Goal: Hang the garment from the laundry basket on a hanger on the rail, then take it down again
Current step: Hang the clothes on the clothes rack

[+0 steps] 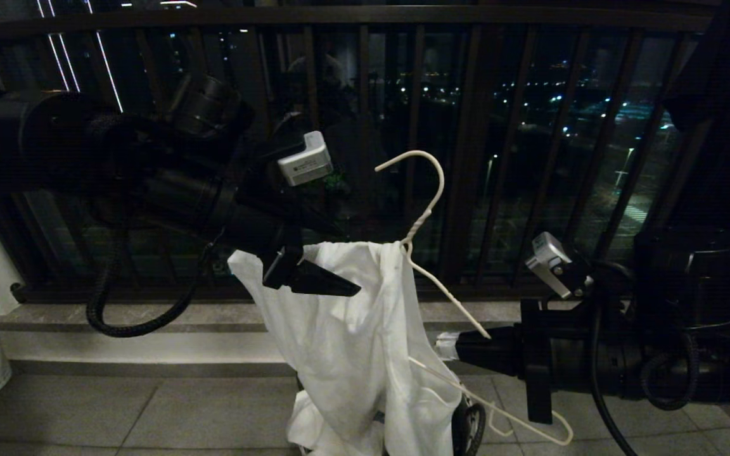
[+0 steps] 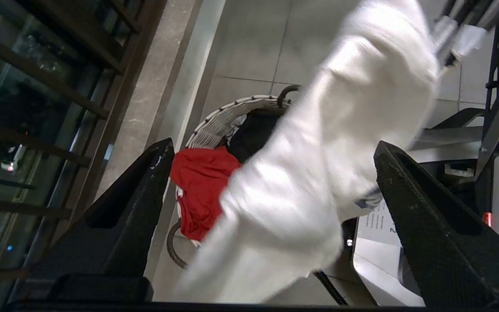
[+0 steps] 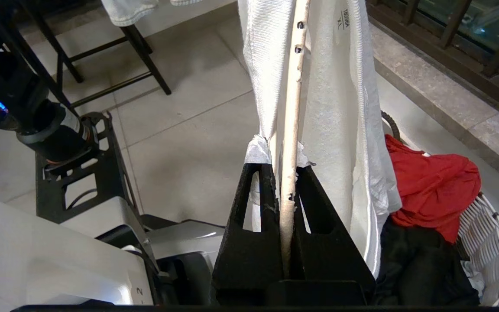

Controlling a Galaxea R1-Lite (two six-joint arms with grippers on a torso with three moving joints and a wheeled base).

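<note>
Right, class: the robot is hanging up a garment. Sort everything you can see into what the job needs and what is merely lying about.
Belongs to the job:
- white T-shirt, draped on the hanger
- white wire hanger
- right gripper, fingers shut on the hanger
- left gripper, fingers open beside the shirt
- laundry basket

Lying about:
- red cloth
- black garment
- balcony railing

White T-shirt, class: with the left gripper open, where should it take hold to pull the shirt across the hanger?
Probably the bunched shoulder fabric of the T-shirt beside the left gripper, approaching from the robot's left; the right gripper pins the hanger.
</note>
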